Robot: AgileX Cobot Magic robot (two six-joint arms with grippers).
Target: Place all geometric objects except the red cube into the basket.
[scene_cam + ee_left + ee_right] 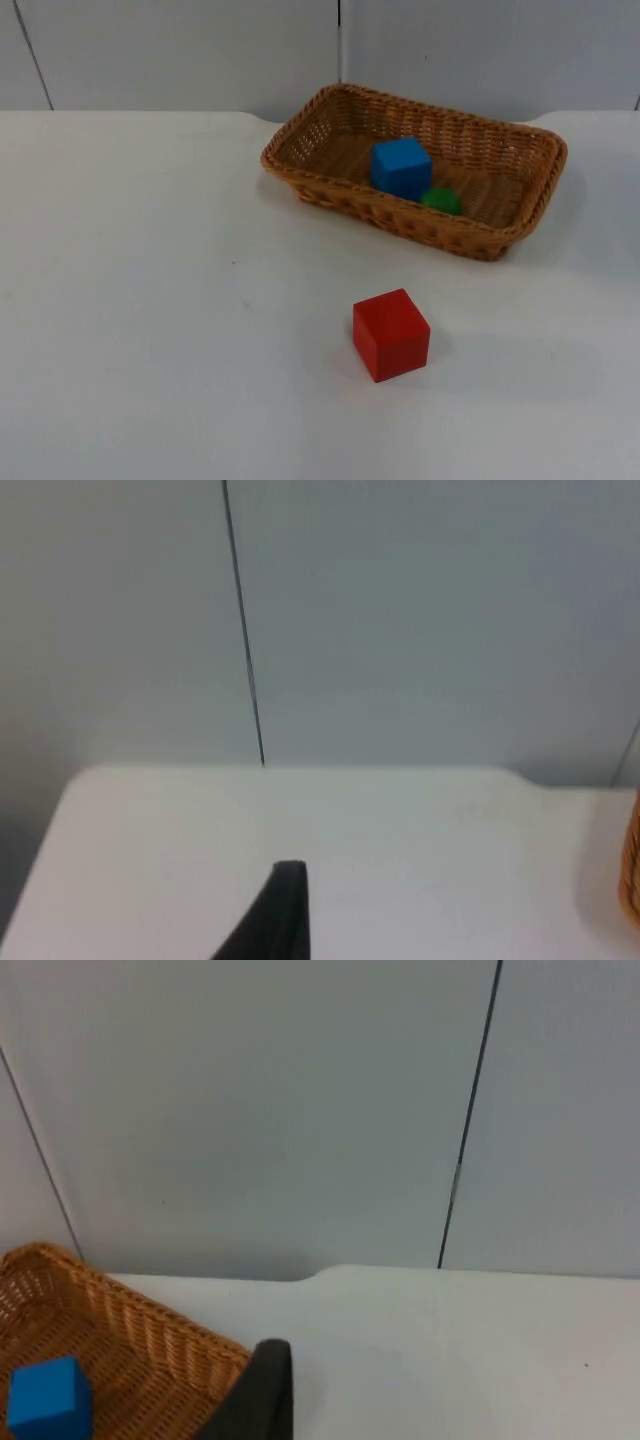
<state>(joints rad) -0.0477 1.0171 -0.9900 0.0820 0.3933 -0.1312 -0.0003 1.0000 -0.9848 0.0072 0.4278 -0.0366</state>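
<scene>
Basket ahead of my right gripper already holds blue cube and green piece, rigid light blocks; finger state unclear on both grippers.

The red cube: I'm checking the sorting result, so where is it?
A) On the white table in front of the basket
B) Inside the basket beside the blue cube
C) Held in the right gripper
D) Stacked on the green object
A: the red cube sits on the white table, apart from the basket, which holds the blue cube and a green object.
</scene>
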